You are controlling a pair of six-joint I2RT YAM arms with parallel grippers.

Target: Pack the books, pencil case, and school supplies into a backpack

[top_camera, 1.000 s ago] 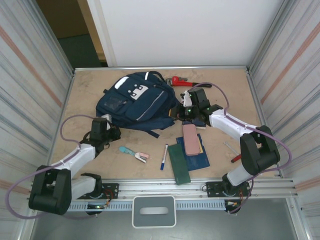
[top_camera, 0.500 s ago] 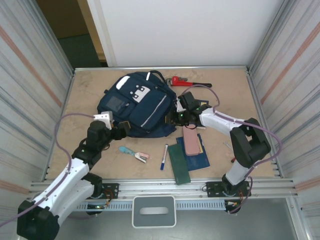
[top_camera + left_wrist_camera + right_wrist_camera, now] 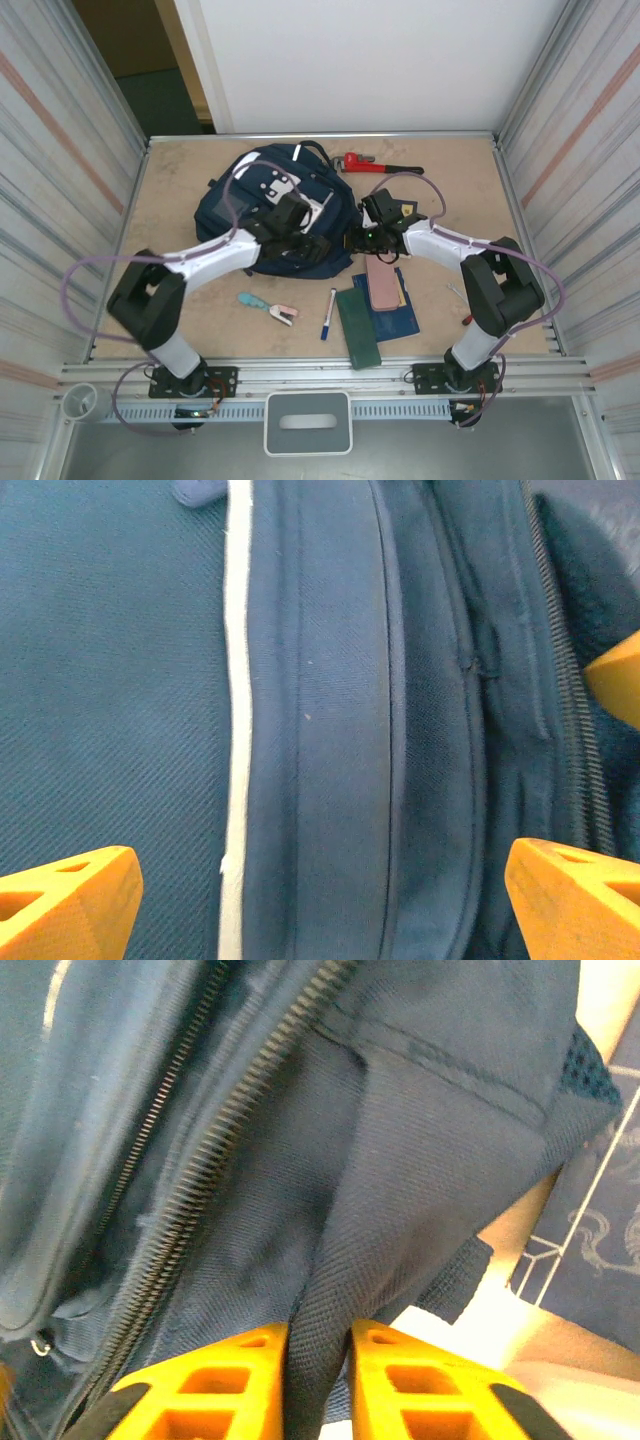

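jaws: right tight on backpack (image 3: 400, 1160), left wide

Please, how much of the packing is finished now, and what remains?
Nothing is packed yet. In hand: the right hand pinches a fold of the backpack, and the left hand hovers open over it. Left to do: the books, the pencil case lying on them, the marker and the stapler are all on the table, outside the backpack.
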